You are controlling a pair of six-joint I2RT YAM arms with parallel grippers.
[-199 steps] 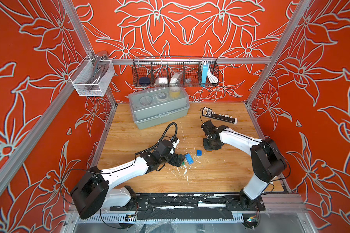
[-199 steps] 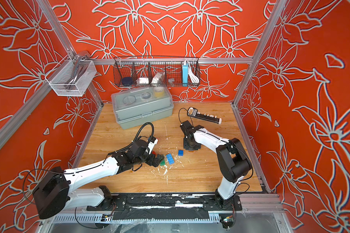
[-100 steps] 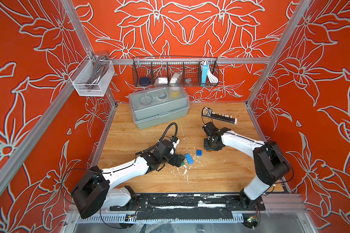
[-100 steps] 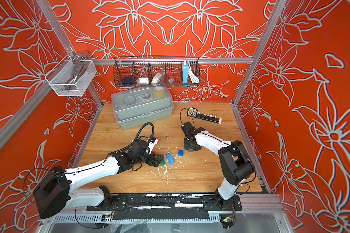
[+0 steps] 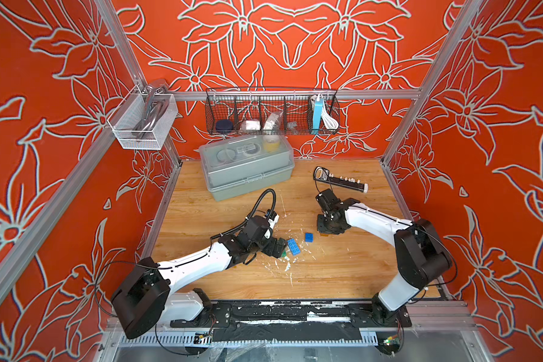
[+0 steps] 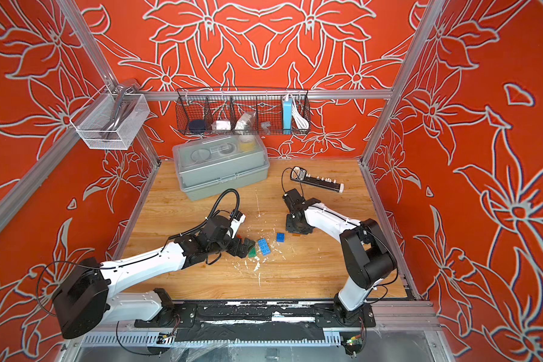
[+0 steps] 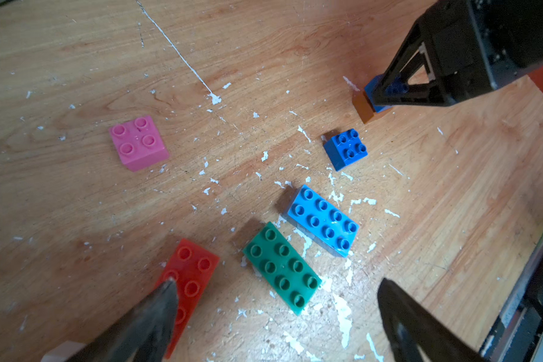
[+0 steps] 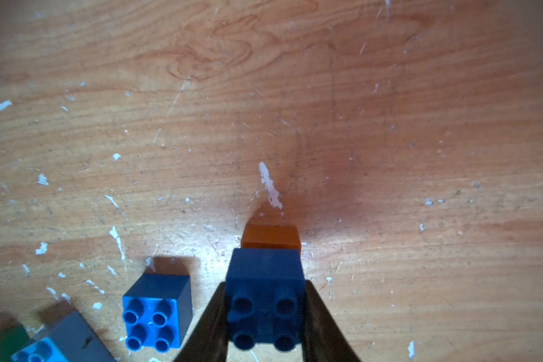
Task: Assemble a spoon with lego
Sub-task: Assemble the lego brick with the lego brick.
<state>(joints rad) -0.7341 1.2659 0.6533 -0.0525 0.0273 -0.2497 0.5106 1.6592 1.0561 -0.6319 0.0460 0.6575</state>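
– Spoon so far is only a bit of stem: we see a dark blue brick sitting on a brown brick, the brown poking out beyond it, down on the counter.
– And our right pincer?
– Clamped on that dark blue brick, a finger on each side. Whether the two bricks are pressed fully home, we cannot tell.
– So the head is all to do?
– Yes. Nearest the stem lies a loose blue square, apart from it. Further out, the light blue oblong and the green oblong lie side by side with a gap between them. The red brick is near the green, and the pink square is well apart.
– Our left pincer?
– Wide open, holding nothing, hovering over the red and green. We judge this an early stage: one joint at most, with every other brick we see loose.
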